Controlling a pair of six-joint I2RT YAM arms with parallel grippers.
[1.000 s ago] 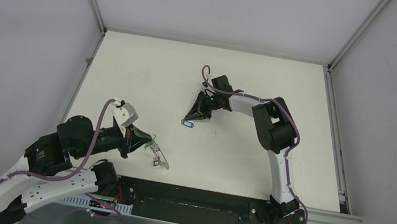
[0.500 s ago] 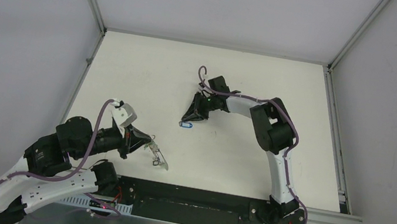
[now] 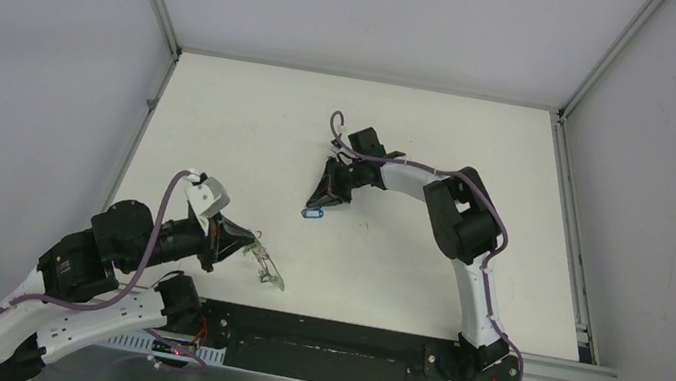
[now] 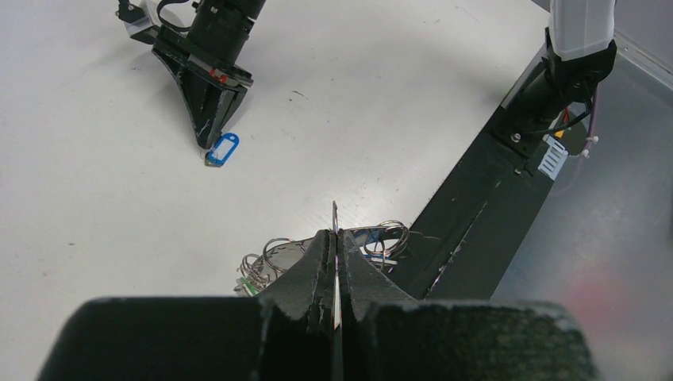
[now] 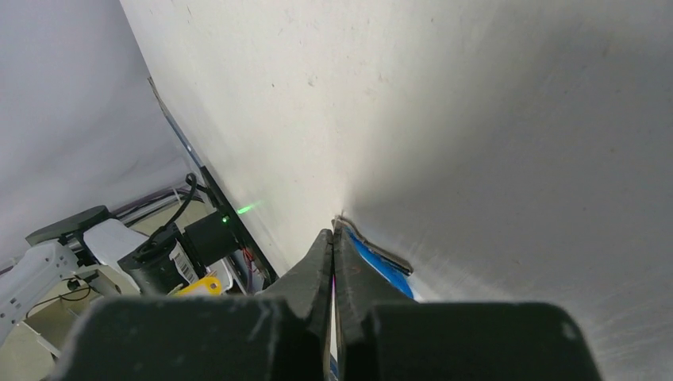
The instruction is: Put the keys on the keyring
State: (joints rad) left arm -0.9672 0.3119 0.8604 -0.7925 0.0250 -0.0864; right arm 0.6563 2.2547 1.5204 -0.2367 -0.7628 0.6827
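Top external: left gripper (image 3: 243,246) is clamping the keyring (image 3: 269,269) wire high above the table (image 3: 224,113).
Mid-table, the right gripper (image 3: 322,205), fingers pressed together, is touching the blue-tagged key (image 3: 313,213).

Bare table (image 3: 242,126) between arms, walls (image 3: 370,13) on three sides, keyring (image 3: 270,269) held up at left, blue-tagged key (image 3: 313,213) mid-table
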